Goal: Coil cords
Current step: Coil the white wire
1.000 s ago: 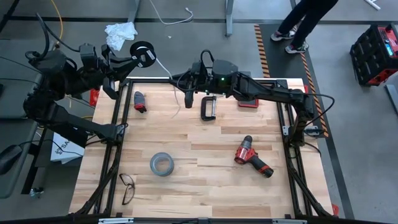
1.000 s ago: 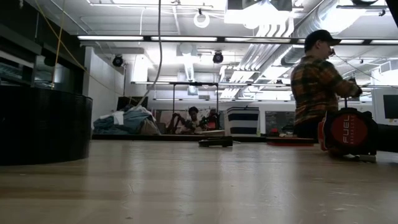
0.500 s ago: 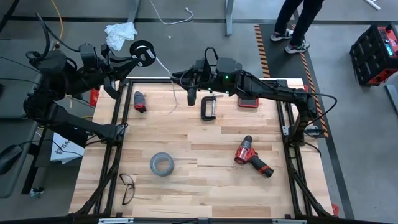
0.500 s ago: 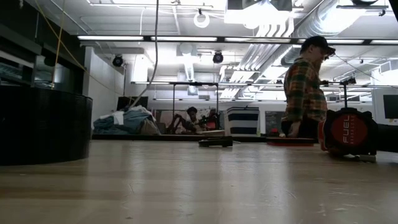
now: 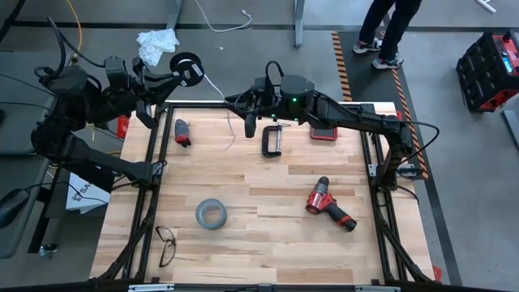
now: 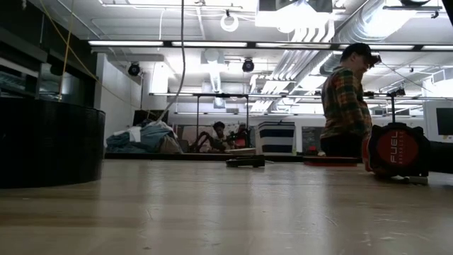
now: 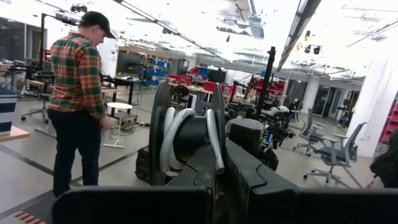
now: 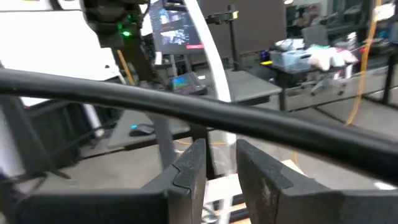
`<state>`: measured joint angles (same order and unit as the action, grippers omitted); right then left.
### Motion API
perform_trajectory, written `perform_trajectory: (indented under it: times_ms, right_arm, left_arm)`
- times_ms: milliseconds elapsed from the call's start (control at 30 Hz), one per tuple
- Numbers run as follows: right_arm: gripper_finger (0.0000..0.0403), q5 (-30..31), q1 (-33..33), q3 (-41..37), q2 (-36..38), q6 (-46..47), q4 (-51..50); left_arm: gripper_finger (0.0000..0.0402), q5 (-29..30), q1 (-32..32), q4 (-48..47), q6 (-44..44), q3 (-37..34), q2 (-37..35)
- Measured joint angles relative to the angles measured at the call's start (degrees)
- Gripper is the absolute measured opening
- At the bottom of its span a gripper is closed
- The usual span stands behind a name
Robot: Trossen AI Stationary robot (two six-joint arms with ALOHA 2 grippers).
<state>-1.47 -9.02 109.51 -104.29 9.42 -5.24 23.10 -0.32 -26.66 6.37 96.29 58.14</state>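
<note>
A small black spool (image 5: 185, 69) with white cord wound on it (image 7: 186, 134) is held up beyond the table's far left corner, with my left gripper (image 5: 174, 75) shut on it. The thin white cord (image 5: 212, 84) runs from the spool to my right gripper (image 5: 242, 108) over the table's far edge. It passes between that gripper's slightly parted fingers (image 8: 217, 168). Below them its free end (image 5: 230, 139) hangs toward the wood. In the low view the cord (image 6: 182, 42) comes down from above. My left gripper holds the spool by one flange (image 7: 217, 140): one finger reaches in toward the hub and the other stands outside. The fingers come at it about level, from the table's left. The spool is lifted clear, its axis roughly level. My right gripper has the cord (image 8: 225, 146) running between its fingers, which point level. Whether they touch it, I cannot tell.
On the table lie a black C-clamp (image 5: 271, 139), a red drill (image 5: 328, 207), a grey tape roll (image 5: 209, 214), glasses (image 5: 166, 243) and a small red-black tool (image 5: 182, 132). A black cable of my own arm crosses close before my right wrist camera. A person (image 6: 345, 106) stands beyond the far edge.
The hanging cord has swung a little to one side and back. The person beyond the table has stepped and turned. Both grippers have stayed about where they were.
</note>
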Motion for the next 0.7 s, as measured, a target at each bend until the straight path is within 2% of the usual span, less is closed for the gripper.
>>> perform_trajectory:
  times_ms: [700]
  right_arm:
    - [0.0083,-0.68,-0.35,0.00,-0.07,-0.43,-2.44]
  left_arm:
    - [0.0005,0.00,0.00,0.11,0.02,0.00,0.36]
